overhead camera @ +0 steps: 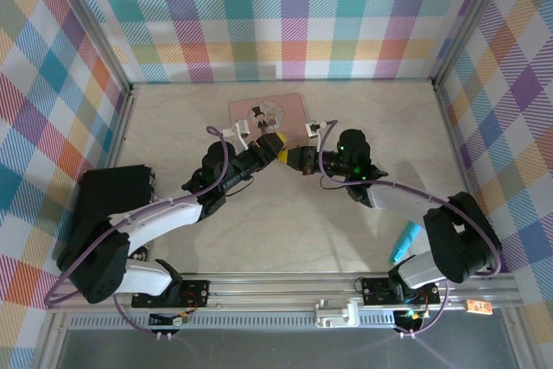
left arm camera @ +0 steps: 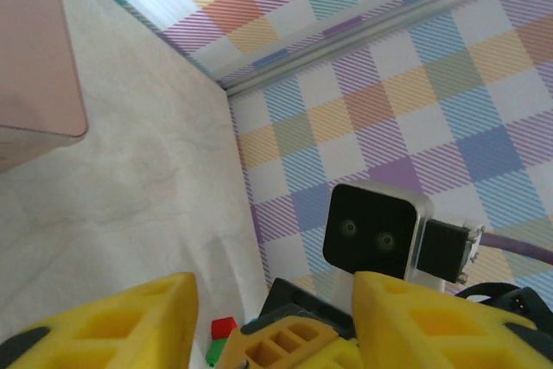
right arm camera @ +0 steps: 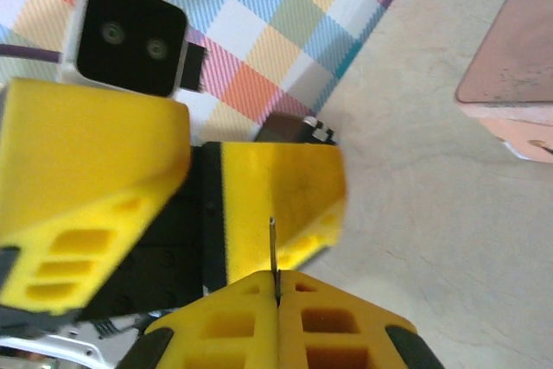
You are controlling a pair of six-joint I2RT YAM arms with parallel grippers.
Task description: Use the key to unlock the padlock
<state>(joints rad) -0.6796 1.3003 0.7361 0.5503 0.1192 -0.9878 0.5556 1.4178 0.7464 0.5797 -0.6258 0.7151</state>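
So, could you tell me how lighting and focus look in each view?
Top external: even light, no glare, the table sharp. Left wrist: the left gripper is soft up close, the plaid wall sharper. Right wrist: the key stands out against yellow.

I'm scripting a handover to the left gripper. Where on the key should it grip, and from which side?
Probably the bare shaft of the key sticking out past the shut right gripper; the rest sits pinched inside. The open left gripper faces it at an angle, so line it up first, then come in, fingers either side.
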